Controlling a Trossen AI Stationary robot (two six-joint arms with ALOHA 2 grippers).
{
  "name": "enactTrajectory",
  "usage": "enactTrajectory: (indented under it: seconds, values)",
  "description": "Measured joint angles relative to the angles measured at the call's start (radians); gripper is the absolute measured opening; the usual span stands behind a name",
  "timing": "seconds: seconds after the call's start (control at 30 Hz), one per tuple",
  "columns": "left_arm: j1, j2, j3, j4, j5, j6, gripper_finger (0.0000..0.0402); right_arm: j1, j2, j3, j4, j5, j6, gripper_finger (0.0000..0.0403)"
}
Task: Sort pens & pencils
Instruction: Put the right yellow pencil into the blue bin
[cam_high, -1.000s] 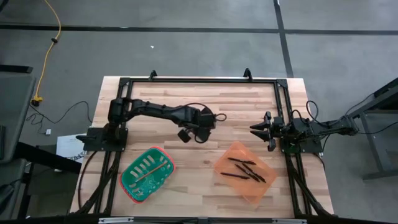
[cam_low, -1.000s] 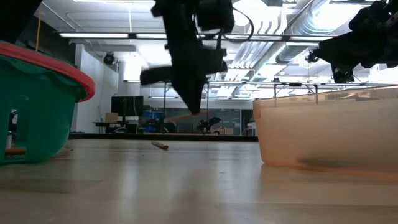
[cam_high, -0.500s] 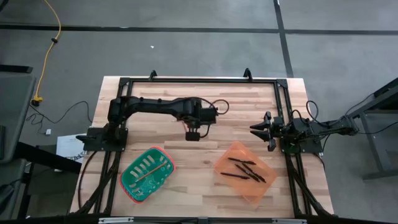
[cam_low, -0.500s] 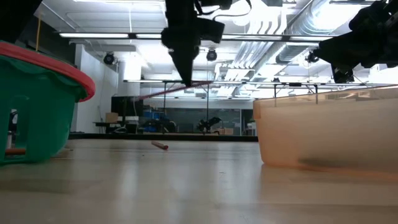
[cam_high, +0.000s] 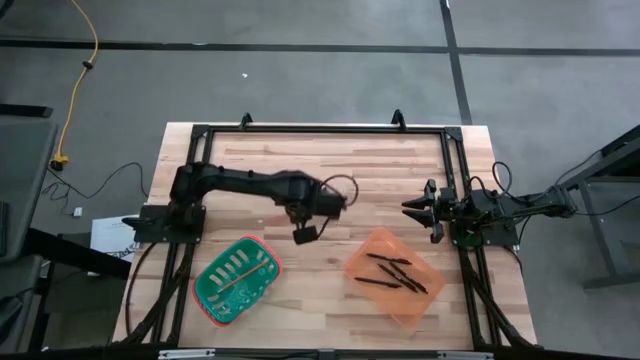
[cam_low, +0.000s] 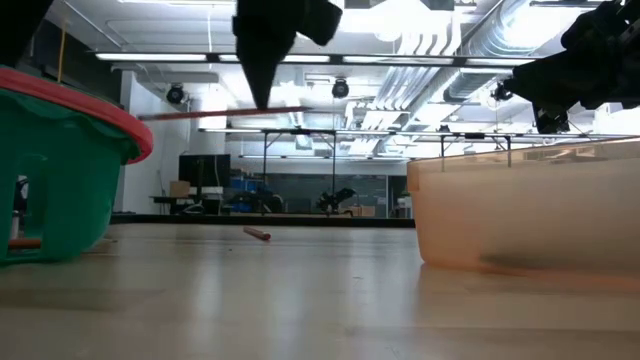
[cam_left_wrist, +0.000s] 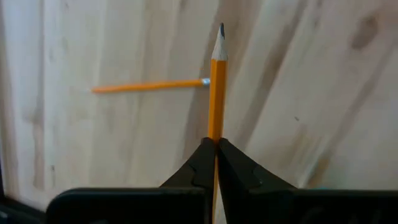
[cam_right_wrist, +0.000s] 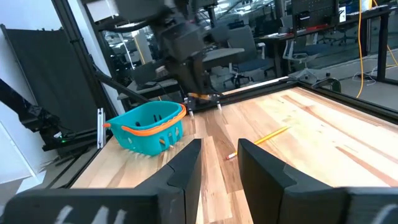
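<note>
One pencil (cam_left_wrist: 216, 93) is pinched in the left pincer (cam_left_wrist: 216, 144) above the bench (cam_high: 380, 165). Another pencil (cam_left_wrist: 149, 86) lies below. Four pens (cam_high: 392, 272) lie in the orange tub (cam_high: 393, 277). One pencil is seen in the green basket (cam_high: 237, 278). The right pincer (cam_high: 412, 207) waits released, far right.

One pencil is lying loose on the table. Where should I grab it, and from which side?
Take the loose pencil at mid-shaft, coming straight down from above and closing across it. It lies flat on the table, thin and straight, with nothing close beside its middle.
</note>
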Motion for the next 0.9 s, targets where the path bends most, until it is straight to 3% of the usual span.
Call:
enactTrajectory:
  seconds: [0.57, 0.9]
  values:
    - [-0.257, -0.033, 0.000, -0.063, -0.009, -0.411, 0.0000, 0.000, 0.000, 0.000, 0.000, 0.000, 0.000, 0.0096]
    - [-0.419, -0.038, 0.000, -0.063, -0.112, -0.586, 0.0000, 0.000, 0.000, 0.000, 0.000, 0.000, 0.000, 0.0096]
